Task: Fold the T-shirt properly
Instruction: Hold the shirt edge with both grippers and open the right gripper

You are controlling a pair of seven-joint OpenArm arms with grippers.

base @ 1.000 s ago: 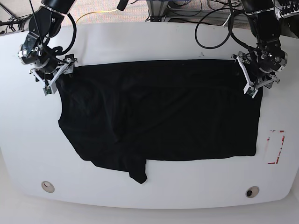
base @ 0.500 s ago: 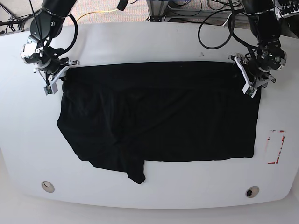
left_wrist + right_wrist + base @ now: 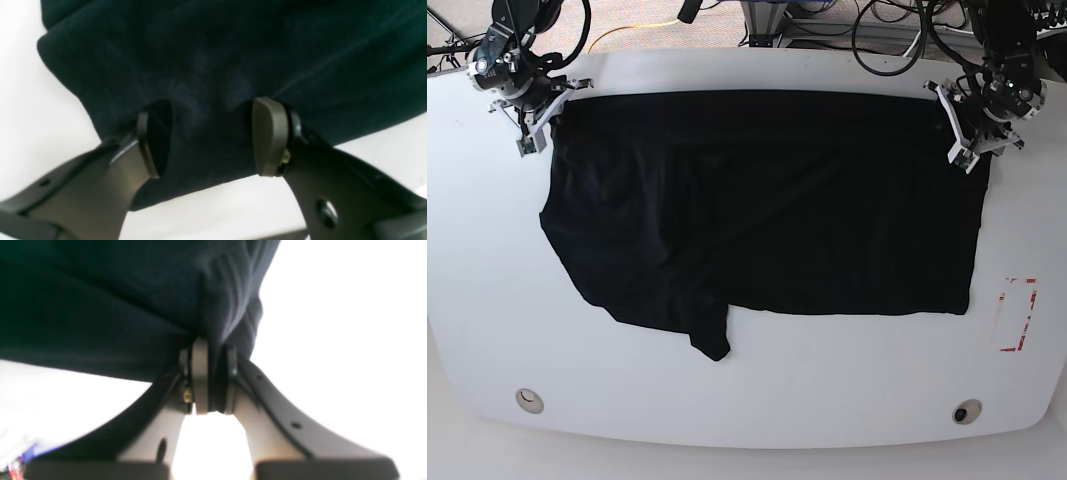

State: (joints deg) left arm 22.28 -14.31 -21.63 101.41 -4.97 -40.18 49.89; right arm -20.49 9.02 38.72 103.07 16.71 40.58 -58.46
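Taking the T-shirt point(image 3: 767, 200) as the landmark: nearest the camera, a bunched flap of its fabric hangs off the lower-left hem, and beyond the hem the white bench point(image 3: 747, 390) lies bare apart from two small round fittings and a red-marked tag off the T-shirt's right edge. The T-shirt itself lies spread across the middle of the bench, matte, soft, solid black, smooth on the right half and creased into diagonal ridges on the left.

At its far edge, the right end effector point(image 3: 211, 380) is clenched on a gathered pinch of cloth at one far corner, the fabric pleating where it enters the pads. At the other far corner, the left end effector point(image 3: 206, 136) has its fingers partly closed, with the cloth between them.

The step in hand looks like stretching the far edge flat. To do it well, the left end effector should keep the corner between its fingers during any pull, and both should draw evenly so the left-side wrinkles ease out.
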